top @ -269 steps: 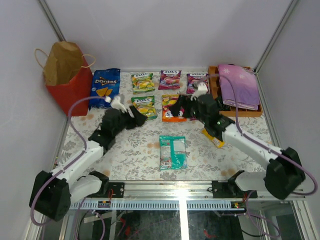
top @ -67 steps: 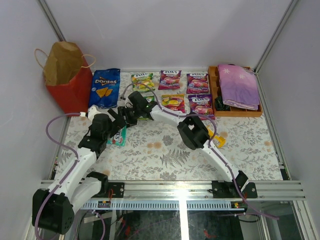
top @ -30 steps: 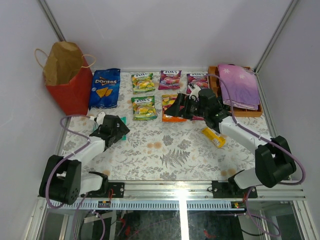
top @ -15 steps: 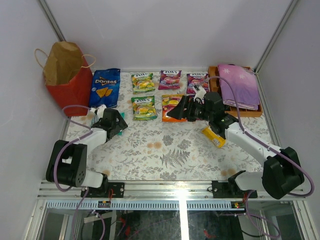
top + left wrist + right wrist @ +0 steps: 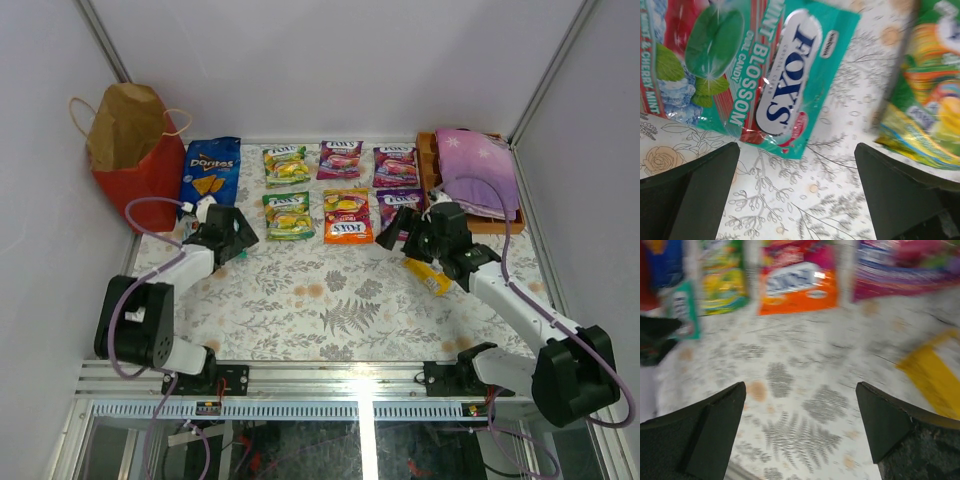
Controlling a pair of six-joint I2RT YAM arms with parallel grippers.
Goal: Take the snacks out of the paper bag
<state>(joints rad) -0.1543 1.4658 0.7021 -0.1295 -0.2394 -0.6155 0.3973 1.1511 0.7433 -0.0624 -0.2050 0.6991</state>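
Covering the whole work area, the floral bench (image 5: 330, 300) carries everything. The red paper bag (image 5: 130, 160) stands upright at the far left, mouth open. A blue chip bag (image 5: 210, 175) lies flat just beside it. Six candy pouches (image 5: 340, 160) lie in two rows, far middle. Fingers of the left gripper (image 5: 796, 150) are spread wide and hold nothing; a teal mint pouch (image 5: 765, 75) lies flat just beyond the fingertips. Likewise the right gripper (image 5: 800, 387) is spread wide and empty over bare bench, near the orange pouch (image 5: 800, 282). A yellow bar (image 5: 428, 277) lies near the right gripper.
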